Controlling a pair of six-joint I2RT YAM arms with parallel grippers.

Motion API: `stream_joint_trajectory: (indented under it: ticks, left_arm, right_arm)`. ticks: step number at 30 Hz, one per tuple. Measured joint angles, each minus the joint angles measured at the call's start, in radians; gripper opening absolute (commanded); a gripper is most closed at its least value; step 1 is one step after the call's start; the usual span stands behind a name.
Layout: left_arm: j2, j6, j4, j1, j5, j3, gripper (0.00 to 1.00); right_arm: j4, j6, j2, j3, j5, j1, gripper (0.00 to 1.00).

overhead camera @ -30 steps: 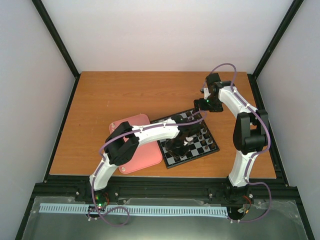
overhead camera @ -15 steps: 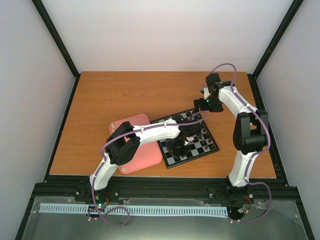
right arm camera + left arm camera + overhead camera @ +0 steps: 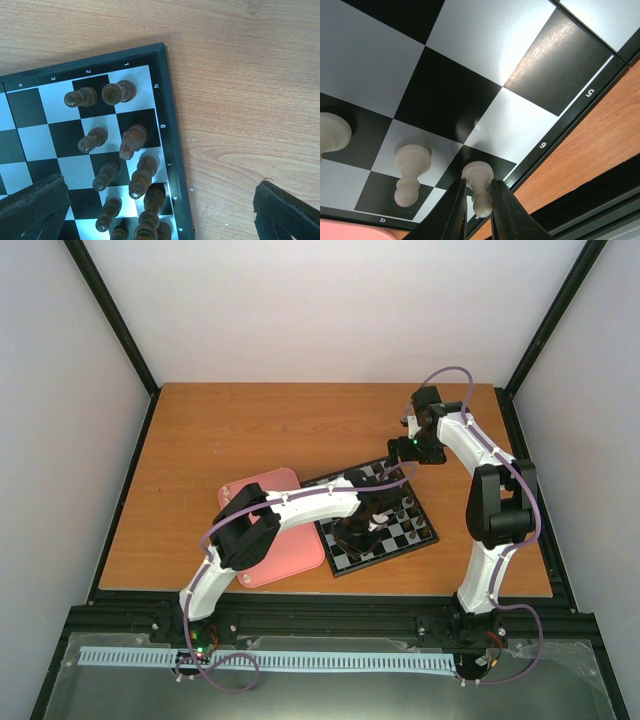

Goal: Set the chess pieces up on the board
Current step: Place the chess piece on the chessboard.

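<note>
A cream chess pawn (image 3: 477,175) stands upright on a black square at the edge of the board (image 3: 445,95), near the rim mark 6. My left gripper (image 3: 478,189) straddles it, jaws only slightly parted, with a thin gap beside the pawn's head. Two more cream chess pieces (image 3: 411,162) (image 3: 331,132) stand in the same row. From above, the left gripper (image 3: 352,533) is low over the board (image 3: 412,537). My right gripper (image 3: 160,210) hangs wide open and empty over the board's far corner (image 3: 165,55).
Several dark brown pieces (image 3: 132,140) stand in two rows along the board's right side. A pink tray (image 3: 300,550) lies left of the board, partly under the left arm. Bare wooden tabletop (image 3: 250,100) surrounds the board.
The left gripper's jaws have eased apart a little around the pawn. Neither arm has visibly moved.
</note>
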State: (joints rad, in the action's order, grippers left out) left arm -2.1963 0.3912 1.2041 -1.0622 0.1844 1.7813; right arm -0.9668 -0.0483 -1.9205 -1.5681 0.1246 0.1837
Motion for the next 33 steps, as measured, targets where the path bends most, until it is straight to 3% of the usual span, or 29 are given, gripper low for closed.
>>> stream_joint_trajectory:
  ticks: [12, 22, 27, 33]
  left_arm:
    - [0.008, -0.003, 0.007, 0.000, 0.003, -0.006, 0.20]
    - [0.021, -0.005, 0.012, 0.000, 0.007, -0.006, 0.32]
    - [0.052, -0.008, 0.049, 0.000, 0.009, 0.019, 0.54]
    - [0.117, -0.004, 0.099, 0.000, -0.003, 0.135, 0.97]
  right_arm:
    - [0.000, 0.000, 0.000, 0.000, 0.000, 0.000, 1.00]
    - [0.000, 0.000, 0.000, 0.000, 0.000, 0.000, 1.00]
    - [0.000, 0.000, 0.000, 0.000, 0.000, 0.000, 1.00]
    - [-0.001, 0.000, 0.000, -0.002, -0.002, 0.000, 1.00]
